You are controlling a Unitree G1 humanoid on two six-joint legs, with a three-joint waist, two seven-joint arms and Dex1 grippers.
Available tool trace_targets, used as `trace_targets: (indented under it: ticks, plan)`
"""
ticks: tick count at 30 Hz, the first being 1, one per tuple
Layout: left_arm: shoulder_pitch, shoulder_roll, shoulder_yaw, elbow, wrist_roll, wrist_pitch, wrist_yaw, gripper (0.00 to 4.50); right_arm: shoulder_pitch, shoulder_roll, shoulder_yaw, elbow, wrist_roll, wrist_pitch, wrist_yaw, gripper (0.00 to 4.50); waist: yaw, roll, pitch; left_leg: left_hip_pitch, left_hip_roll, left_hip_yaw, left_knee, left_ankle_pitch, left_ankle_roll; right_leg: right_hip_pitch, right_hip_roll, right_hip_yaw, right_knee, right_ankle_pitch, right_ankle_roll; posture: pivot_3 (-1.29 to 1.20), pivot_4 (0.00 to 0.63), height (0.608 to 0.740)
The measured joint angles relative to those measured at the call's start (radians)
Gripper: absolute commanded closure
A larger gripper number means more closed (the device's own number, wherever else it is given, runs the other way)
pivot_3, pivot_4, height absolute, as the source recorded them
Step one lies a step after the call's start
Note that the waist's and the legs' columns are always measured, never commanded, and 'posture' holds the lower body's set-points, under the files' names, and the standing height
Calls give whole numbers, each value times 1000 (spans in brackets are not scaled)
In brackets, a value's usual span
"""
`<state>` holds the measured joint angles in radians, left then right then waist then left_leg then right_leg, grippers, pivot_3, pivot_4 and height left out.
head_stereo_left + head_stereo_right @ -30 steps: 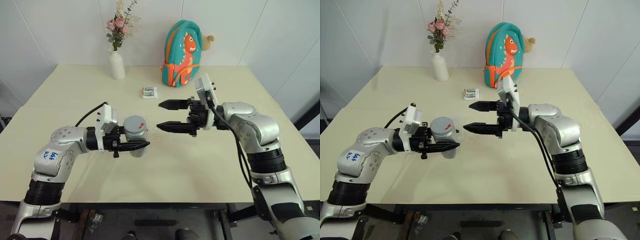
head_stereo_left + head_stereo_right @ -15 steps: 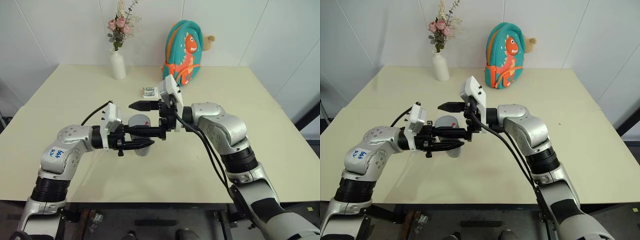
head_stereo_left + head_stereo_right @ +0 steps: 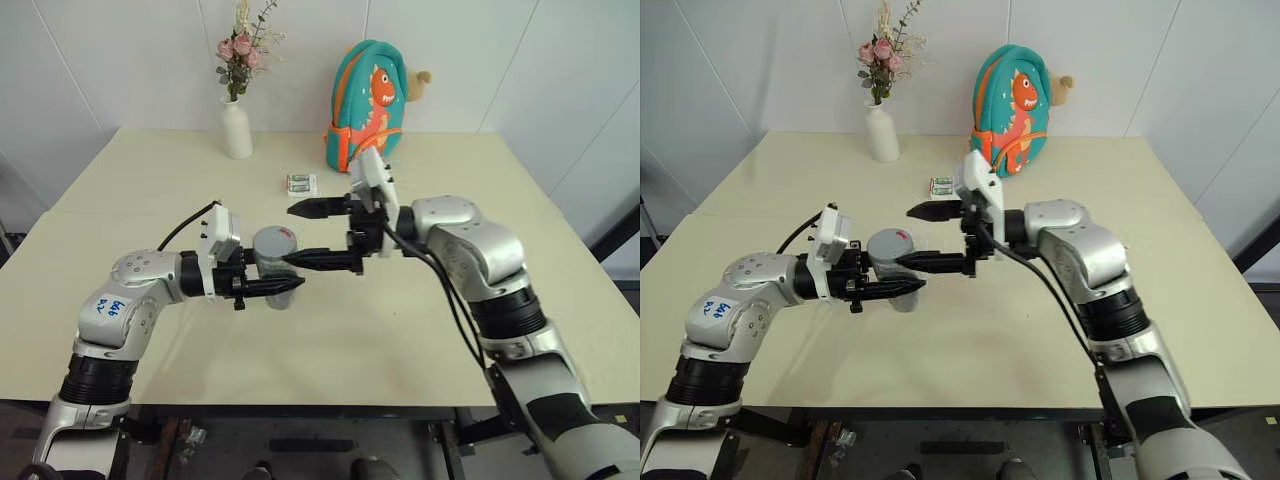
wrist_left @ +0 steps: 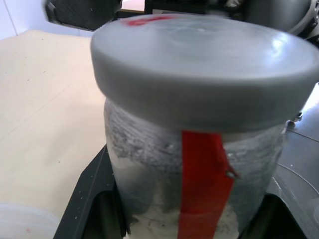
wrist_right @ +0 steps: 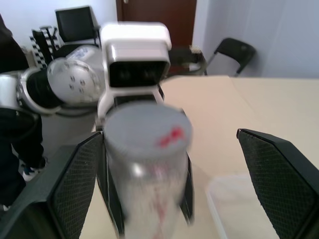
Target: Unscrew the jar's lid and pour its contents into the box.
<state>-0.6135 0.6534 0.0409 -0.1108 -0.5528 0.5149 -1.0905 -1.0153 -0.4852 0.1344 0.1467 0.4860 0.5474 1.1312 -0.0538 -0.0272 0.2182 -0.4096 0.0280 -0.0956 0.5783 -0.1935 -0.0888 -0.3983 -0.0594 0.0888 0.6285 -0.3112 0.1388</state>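
The left gripper (image 3: 285, 287) is clamped on the jar (image 3: 272, 265), holding it upright above the table's near middle. The right gripper (image 3: 305, 234) stands wide open beside the lid (image 4: 204, 64). The jar looks light, rigid and smooth; grasp the lid's rim.

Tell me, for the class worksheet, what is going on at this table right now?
The robot's left gripper is shut on a small clear jar, holding it upright above the table. The grey lid is on the jar. The right gripper is open and level with the lid, its fingers pointing toward it without gripping it. A flower vase, a dinosaur backpack and a small packet sit further back.
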Motion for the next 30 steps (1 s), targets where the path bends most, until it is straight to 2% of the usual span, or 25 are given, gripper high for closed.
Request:
trace_targets:
  ticks: [6,10,12,15,23,30]
  plan:
    - [5,9,0,0,-1,-1,-6,2516,14,-38,-39,-1,33,33,51,24,-12,0,0,1,1,1,-1,0,1,0,1,0,1,0,-1,0,150,740]
    - [5,9,0,1,-1,-1,-7,2516,17,17,-39,-73,77,70,43,24,-10,0,0,1,1,0,0,0,0,0,1,0,1,0,-1,0,150,740]
    - [2,10,-3,1,-1,-1,-10,2516,32,117,-9,-134,91,87,2,24,-13,0,0,1,1,0,0,0,0,-1,1,0,3,0,-1,0,150,740]
    - [-4,9,-3,3,-1,-1,-17,2516,42,169,24,-164,93,100,-34,24,-6,0,0,1,1,0,1,0,0,-1,1,0,3,-1,-1,0,150,740]
    - [-14,-11,-13,10,0,-4,-24,2516,19,220,53,-133,52,103,-98,24,-1,0,0,0,1,0,1,0,0,-1,1,0,3,-1,-1,0,150,740]
    - [-16,-14,-16,16,2,-5,-24,2516,9,221,53,-98,28,81,-104,24,-5,0,0,1,1,0,1,0,0,-2,1,0,4,-1,-1,0,150,740]
